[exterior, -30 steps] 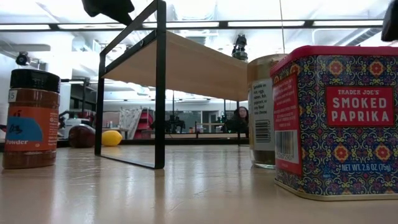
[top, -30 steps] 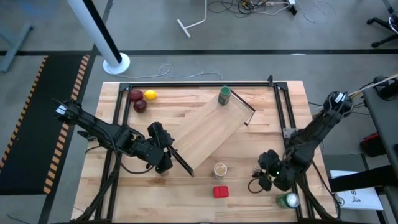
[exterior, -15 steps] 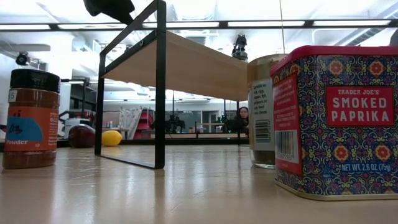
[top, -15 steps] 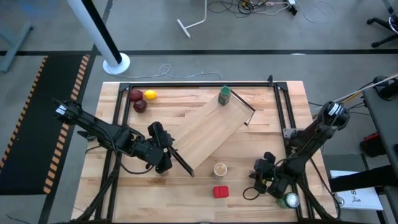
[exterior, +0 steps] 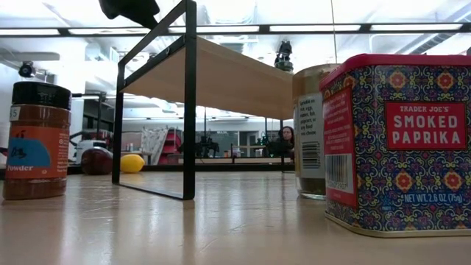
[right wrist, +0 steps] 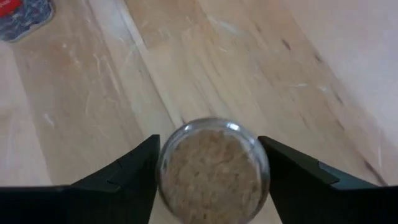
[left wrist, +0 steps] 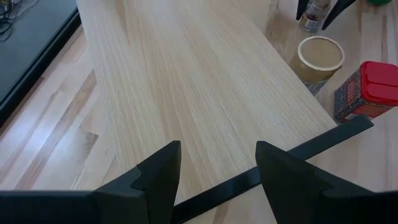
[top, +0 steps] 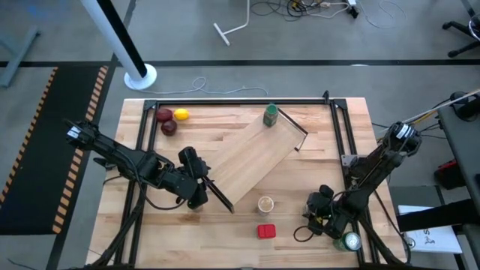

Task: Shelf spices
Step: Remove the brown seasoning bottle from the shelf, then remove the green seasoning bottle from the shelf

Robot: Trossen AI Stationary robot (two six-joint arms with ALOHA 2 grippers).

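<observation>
Shelf (top: 255, 154) lies diagonally on desk (top: 322, 161), long axis running from near-left corner to far-right; green-lidded jar (top: 271, 115) stood at far end.

Left gripper (left wrist: 217, 171) set at shelf's near black rail (left wrist: 292, 155), fingers narrowly parted astride it; grip cannot be told. Judged: shelf steadied.

Right gripper (right wrist: 211, 168) placed over small glass jar (right wrist: 213, 165), near desk's right front; fingers spread either side, not clamped.

Tan jar (top: 265, 203) and red tin (top: 266, 230) upright, unshelved.
</observation>
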